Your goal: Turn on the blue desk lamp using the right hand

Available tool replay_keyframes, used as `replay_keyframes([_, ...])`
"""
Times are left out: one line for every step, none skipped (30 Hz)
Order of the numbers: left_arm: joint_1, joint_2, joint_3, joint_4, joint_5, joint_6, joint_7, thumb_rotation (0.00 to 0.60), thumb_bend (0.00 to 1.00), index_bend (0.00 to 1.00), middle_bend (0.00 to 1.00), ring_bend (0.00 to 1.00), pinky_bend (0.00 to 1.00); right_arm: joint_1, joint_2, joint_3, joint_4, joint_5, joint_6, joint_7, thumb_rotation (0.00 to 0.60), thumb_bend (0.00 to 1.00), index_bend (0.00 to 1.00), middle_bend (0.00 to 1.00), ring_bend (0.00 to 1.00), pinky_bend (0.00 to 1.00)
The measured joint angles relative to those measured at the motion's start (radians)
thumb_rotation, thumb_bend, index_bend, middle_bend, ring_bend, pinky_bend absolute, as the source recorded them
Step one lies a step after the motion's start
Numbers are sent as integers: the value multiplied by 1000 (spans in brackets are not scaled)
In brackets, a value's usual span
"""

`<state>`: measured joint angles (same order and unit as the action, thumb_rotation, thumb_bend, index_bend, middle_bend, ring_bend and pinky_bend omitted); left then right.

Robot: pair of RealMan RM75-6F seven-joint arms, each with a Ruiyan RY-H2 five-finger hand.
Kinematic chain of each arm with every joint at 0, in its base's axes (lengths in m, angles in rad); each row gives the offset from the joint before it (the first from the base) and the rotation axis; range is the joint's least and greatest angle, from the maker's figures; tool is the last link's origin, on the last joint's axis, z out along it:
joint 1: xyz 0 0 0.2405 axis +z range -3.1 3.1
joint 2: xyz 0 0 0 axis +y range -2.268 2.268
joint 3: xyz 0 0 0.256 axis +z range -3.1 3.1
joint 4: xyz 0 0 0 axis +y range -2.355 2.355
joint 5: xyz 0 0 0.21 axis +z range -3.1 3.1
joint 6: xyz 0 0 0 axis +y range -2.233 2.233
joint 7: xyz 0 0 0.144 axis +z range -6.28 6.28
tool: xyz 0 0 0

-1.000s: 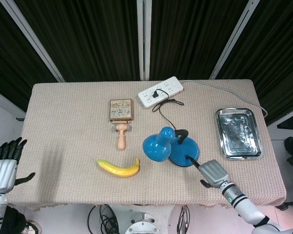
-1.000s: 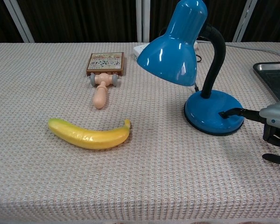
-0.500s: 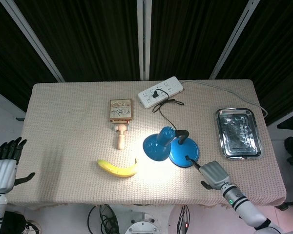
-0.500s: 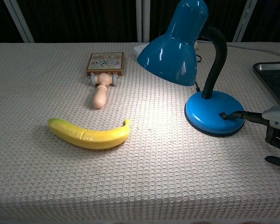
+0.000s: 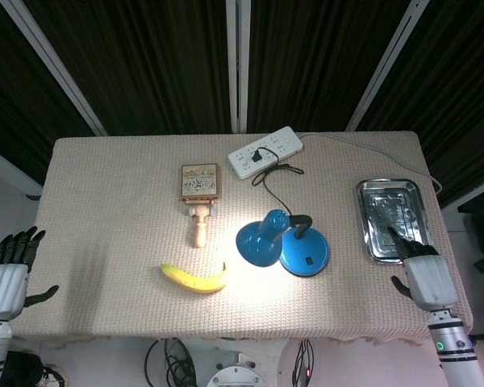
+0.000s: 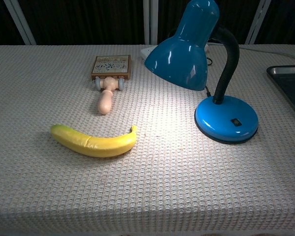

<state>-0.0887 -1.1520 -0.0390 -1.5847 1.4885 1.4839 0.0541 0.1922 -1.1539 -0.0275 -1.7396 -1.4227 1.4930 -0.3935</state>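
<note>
Fingers [image 5: 399, 238] over steel tray [image 5: 369, 230]

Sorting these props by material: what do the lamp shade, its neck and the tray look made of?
Lamp shade: glossy blue painted metal or plastic, sharp highlights. Neck: black ribbed flexible tube. Tray: bare shiny metal, probably steel, with mirror-like reflections.

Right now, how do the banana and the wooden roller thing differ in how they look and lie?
The banana is yellow, curved and lies crosswise near the front edge; the wooden roller is pale, straight, and points its handle toward the front. The banana sits beside the lamp's pool of light; the roller lies farther back, below the small picture tile. Both rest flat on the tablecloth, untouched.
</note>
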Motion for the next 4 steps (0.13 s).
replay_keyframes([0,1,-1,0,0,2,-1,600,0,0,0,0,0,-26,3,6,16,7,30,19,600,1,0,0,0,0])
replay_keyframes([0,1,-2,0,1,4,-3,600,0,0,0,0,0,-42,6,10,26,16,44,35,600,0,0,0,0,0])
replay_keyframes([0,0,-2,1,3,5,-4,600,0,0,0,0,0,-54,8,15,36,28,51,49,600,0,0,0,0,0])
replay_keyframes([0,-1,-1,2,5,5,-4,600,0,0,0,0,0,-68,11,22,48,45,56,65,600,0,0,0,0,0])
